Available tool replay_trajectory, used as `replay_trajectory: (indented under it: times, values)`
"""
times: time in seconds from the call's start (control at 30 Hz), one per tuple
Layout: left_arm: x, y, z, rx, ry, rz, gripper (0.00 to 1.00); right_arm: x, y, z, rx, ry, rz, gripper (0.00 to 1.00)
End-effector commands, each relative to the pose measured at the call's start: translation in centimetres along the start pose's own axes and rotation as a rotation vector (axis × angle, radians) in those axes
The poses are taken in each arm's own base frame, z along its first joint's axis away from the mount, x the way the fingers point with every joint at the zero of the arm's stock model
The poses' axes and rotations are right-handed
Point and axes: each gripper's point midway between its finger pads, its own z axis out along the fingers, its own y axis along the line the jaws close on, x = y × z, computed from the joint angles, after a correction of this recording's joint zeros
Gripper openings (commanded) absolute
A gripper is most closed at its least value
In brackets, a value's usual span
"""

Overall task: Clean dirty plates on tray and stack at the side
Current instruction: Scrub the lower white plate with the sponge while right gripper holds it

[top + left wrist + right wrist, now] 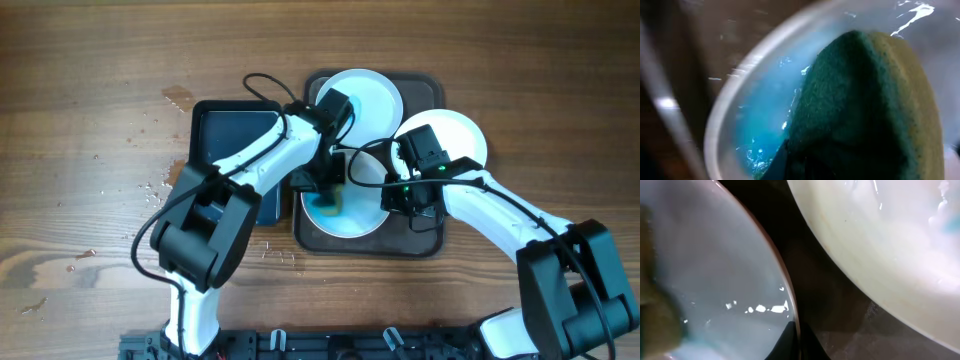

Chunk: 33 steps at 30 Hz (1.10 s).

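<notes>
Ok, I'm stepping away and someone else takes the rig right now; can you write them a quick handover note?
Left claw shut on the green sponge, pressed onto the front plate; blue smear shows there.
Right claw appears shut on that plate's rim.
All three plates lie on the brown tray; the right plate overhangs its edge, the top plate sits at the far end.
Done: nothing stacked at the side yet.
Left: finish this wipe, check the other two, stack all three.

Dark brown tray (370,246) sits mid-frame with three round white plates: top plate (375,95) at its upper edge, right plate (462,135) overhanging the right rim, bottom plate (365,215) wet, smeared blue
</notes>
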Motion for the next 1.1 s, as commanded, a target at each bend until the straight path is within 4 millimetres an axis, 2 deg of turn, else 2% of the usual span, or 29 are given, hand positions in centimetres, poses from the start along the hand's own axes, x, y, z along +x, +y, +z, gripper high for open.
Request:
replay_trajectory:
  times: [0.0,0.07,0.13,0.17,0.23,0.3,0.37,0.47,0.5,0.57,0.67,0.73,0.83,0.93,0.97,1.07]
  values:
    - [-2.0,5.7,-0.3,-0.239,-0.104,-0.076,0.04,0.2,-1.1,0.4,0.051,0.01,0.008,0.04]
    - [-1.9,4.7,0.0,-0.179,-0.088,-0.087,0.04,0.2,-1.1,0.4,0.051,0.01,0.008,0.04]
    - [-1.4,0.3,0.4,0.055,-0.026,-0.048,0.04,0.2,-1.1,0.4,0.051,0.009,0.008,0.04]
    - [-1.0,-2.5,0.2,0.186,0.001,-0.006,0.04,0.2,-1.1,0.4,0.051,0.009,0.008,0.04]
    - [-0.1,-6.2,0.0,0.32,0.025,0.073,0.04,0.2,-1.1,0.4,0.051,0.01,0.008,0.04]
    - [1.1,-8.6,0.6,0.343,0.03,0.139,0.04,0.2,-1.1,0.4,0.05,0.009,0.008,0.05]
    - [3.3,-10.8,2.2,0.366,0.085,0.198,0.04,0.2,-1.1,0.4,0.05,0.009,0.008,0.04]
    - [4.8,-12.1,2.5,0.394,0.122,0.25,0.04,0.2,-1.1,0.4,0.05,0.01,0.008,0.04]
    - [4.9,-12.0,2.5,0.393,0.126,0.254,0.04,0.2,-1.1,0.4,0.05,0.009,0.008,0.05]
    - [4.9,-10.8,2.6,0.36,0.143,0.23,0.04,0.2,-1.1,0.4,0.051,0.01,0.008,0.04]
    - [2.9,-4.7,2.9,0.141,0.109,0.131,0.04,0.2,-1.1,0.4,0.05,0.01,0.007,0.04]
    - [1.2,0.3,1.7,-0.043,0.04,0.057,0.04,0.2,-1.1,0.4,0.05,0.009,0.006,0.04]
    - [-0.5,3.7,0.0,-0.172,-0.046,-0.004,0.04,0.2,-1.1,0.4,0.051,0.01,0.006,0.04]
    - [-1.0,4.5,-1.6,-0.163,-0.078,-0.087,0.04,0.2,-1.1,0.4,0.051,0.011,0.006,0.04]
    - [-1.1,4.1,-2.7,-0.105,-0.088,-0.122,0.04,0.2,-1.1,0.4,0.051,0.011,0.006,0.04]
    - [-0.9,0.4,-6.6,0.177,-0.092,-0.062,0.04,0.2,-1.1,0.4,0.051,0.011,0.006,0.04]
